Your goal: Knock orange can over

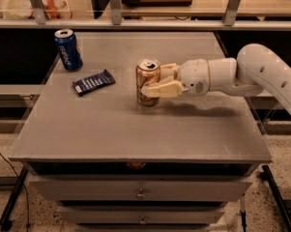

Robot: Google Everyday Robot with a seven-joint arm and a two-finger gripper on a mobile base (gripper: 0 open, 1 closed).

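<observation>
Grip comes first: my gripper point(153, 80) sits near mid-table, reaching in from the right. As far as I can judge its fingers point(164, 89) are clenched on the orange can point(147, 74) about halfway up its side, one across the near face and the other behind. The can stands upright near the middle of the table point(135, 129), base flat on the top.

With a hold this low, a plain sideways shove would likely just slide the can along, so I would tip it instead, rolling my wrist so the top swings over while the base acts as the pivot. The bare stretch of tabletop toward the front looks like the best place to lay it. The dark snack wrapper point(93, 82) lies near on the left, and the blue can point(67, 49) stands well apart at the far left corner, so I would steer away from that side.

A round can may roll once it is down, so I would let go only when its side rests on the table, and slowly
</observation>
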